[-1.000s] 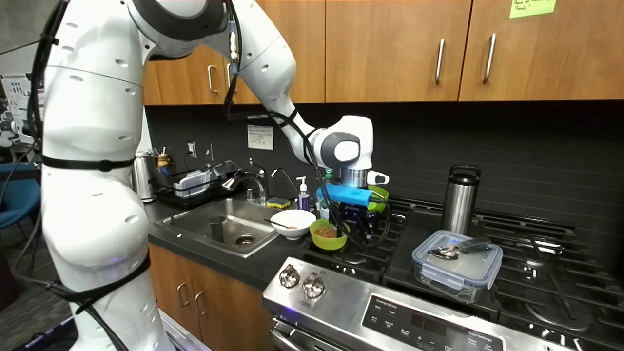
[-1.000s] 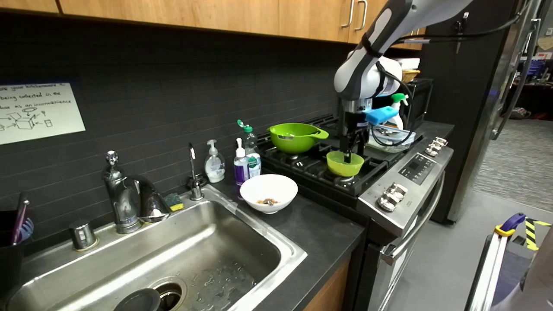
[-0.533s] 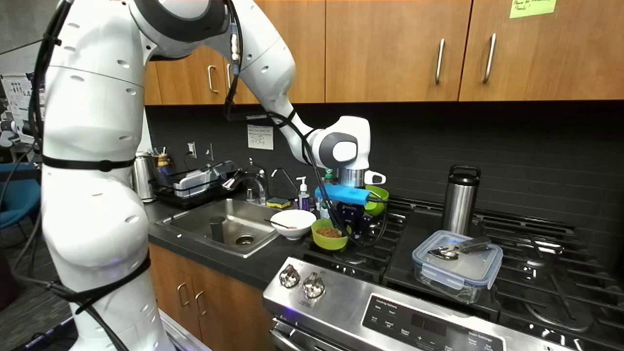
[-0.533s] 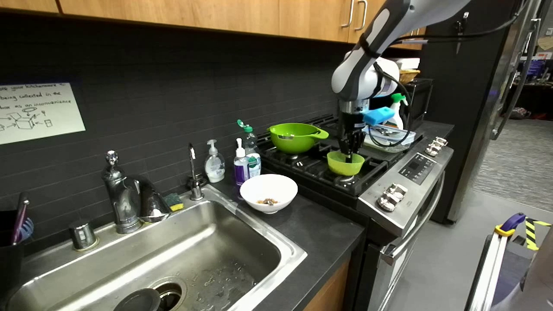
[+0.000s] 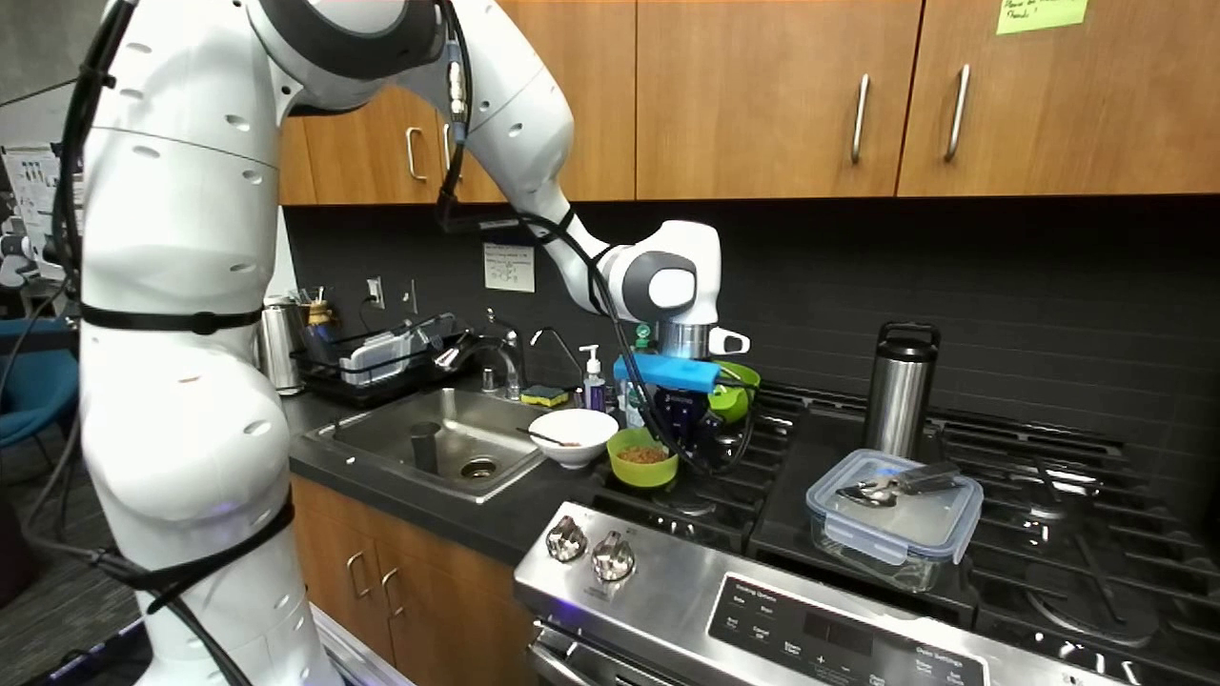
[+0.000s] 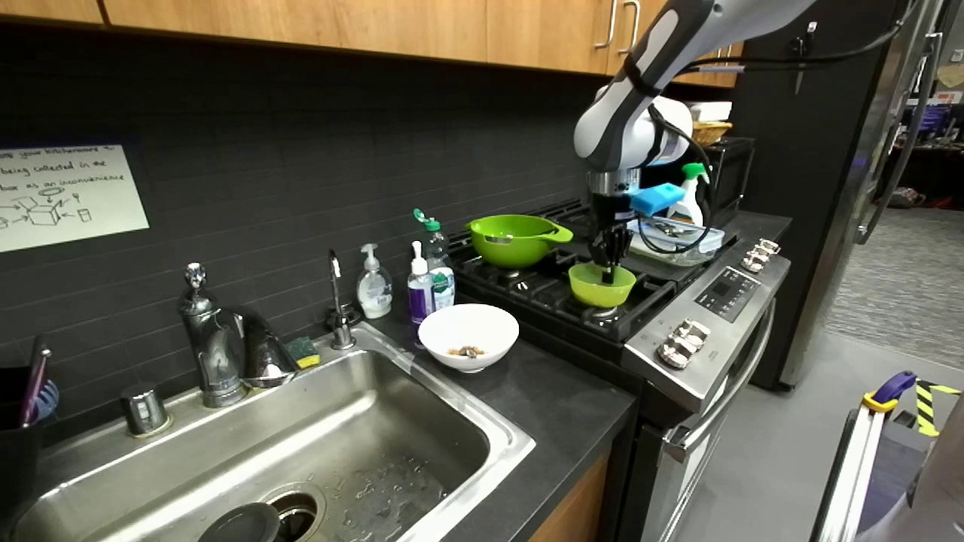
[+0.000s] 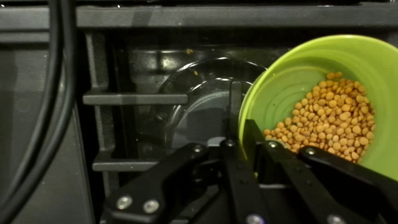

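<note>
Your end effector [image 7: 243,137] is clamped on the rim of the small green bowl [image 7: 290,90], one finger inside the wall and its partner outside, with the bowl's side pinched between them. You have that bowl over the front burner of the stove [image 5: 667,610], at the end nearest the sink [image 6: 339,421]; these views don't let you tell whether its base touches the grate. In your wrist view, orange-brown grains [image 7: 335,121] cover part of its floor. In an exterior view, you can see a larger green bowl [image 6: 508,245] farther back on the stove, near the wall. A white bowl [image 6: 468,331] stands on the dark surface [image 6: 557,399] between sink and stove, with a few brown bits in the bottom; in an exterior view, a thin dark utensil [image 5: 546,438] lies across its rim. Behind it you have soap bottles [image 6: 420,293]. Farther along the stove from your grip, a lidded container [image 5: 896,524] carries a spoon [image 5: 872,493] on top, and a steel bottle [image 5: 898,400] stands upright behind it.
</note>
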Robot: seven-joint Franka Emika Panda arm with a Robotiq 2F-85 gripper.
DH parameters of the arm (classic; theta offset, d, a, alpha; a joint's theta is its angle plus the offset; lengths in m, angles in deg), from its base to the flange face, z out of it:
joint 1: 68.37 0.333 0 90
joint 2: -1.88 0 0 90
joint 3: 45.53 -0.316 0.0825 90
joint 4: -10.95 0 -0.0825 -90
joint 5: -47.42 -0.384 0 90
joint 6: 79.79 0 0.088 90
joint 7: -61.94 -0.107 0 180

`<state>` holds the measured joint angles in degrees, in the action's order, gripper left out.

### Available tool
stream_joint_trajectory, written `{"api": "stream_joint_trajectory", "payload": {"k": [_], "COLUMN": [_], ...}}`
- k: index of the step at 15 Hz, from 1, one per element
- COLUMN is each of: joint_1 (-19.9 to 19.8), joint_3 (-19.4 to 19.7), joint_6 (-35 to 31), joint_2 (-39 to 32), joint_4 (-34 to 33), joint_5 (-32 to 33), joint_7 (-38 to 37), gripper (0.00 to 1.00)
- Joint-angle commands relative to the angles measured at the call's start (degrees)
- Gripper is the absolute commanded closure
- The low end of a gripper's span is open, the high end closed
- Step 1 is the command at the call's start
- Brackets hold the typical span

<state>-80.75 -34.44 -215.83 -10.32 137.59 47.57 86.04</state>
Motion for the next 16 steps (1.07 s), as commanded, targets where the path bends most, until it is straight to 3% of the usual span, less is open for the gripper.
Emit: {"api": "stream_joint_trajectory", "payload": {"k": [1, 16], "joint_1": [-0.35, 0.42], "joint_3": [-1.0, -2.64], "joint_6": [0.21, 5.5], "joint_2": [-0.07, -1.21], "joint_4": [-0.33, -4.7], "joint_5": [0.99, 1.34], "joint_7": [-0.35, -1.16], "gripper": [0.97, 0.99]}}
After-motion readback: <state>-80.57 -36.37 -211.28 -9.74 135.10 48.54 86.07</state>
